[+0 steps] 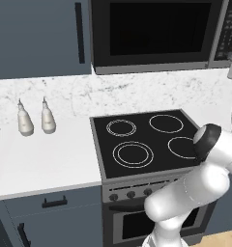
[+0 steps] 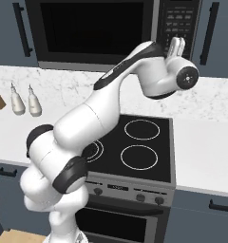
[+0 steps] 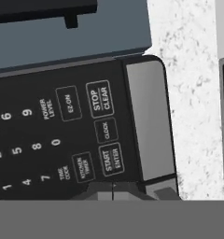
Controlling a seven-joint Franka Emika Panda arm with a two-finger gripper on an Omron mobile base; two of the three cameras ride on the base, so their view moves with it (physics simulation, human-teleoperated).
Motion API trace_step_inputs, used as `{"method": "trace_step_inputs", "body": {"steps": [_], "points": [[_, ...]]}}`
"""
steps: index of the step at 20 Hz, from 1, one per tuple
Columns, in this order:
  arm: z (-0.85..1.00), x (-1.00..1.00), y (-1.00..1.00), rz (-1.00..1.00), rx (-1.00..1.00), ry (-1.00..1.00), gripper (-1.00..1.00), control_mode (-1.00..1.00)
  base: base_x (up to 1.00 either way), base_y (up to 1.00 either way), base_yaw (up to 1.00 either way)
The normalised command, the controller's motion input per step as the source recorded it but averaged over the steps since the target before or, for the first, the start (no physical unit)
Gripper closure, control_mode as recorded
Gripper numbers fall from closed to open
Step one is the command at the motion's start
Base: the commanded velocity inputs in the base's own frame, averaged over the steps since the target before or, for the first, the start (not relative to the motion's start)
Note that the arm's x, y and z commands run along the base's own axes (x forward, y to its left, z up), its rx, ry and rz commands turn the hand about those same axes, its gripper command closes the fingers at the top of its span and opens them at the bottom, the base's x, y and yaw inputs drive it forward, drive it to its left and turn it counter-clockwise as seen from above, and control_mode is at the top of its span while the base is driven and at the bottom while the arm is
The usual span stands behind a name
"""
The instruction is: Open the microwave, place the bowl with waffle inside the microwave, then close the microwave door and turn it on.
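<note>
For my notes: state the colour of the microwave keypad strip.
Black keypad strip with white lettering, clearest in the hand view.

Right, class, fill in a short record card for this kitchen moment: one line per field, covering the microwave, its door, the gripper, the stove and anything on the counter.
microwave: built in above the stove, between blue-grey cabinets
microwave door: closed, black window dark
keypad: right of the door; START/ENTER and STOP/CLEAR buttons readable in the hand view
gripper: shut, tips close in front of the keypad's lower edge, near START/ENTER
stove: black cooktop, four burner rings, nothing on them
counter: two small white bottles standing side by side near the wall
</note>
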Motion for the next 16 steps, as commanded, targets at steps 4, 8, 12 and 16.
{"method": "trace_step_inputs", "body": {"steps": [4, 8, 12, 16], "points": [[0.0, 0.52, 0.0, 0.04, 0.15, -0.03, 1.0, -1.0, 0.0, 0.0, 0.0], [0.0, 0.56, 0.0, 0.01, 0.1, -0.04, 1.0, -1.0, 0.0, 0.0, 0.0], [-0.07, 0.71, 0.0, 0.0, 0.07, -0.01, 1.0, -1.0, 0.0, 0.0, 0.0], [-0.32, 0.78, 0.0, 0.0, 0.02, -0.02, 1.0, -1.0, 0.0, 0.0, 0.0]]}}
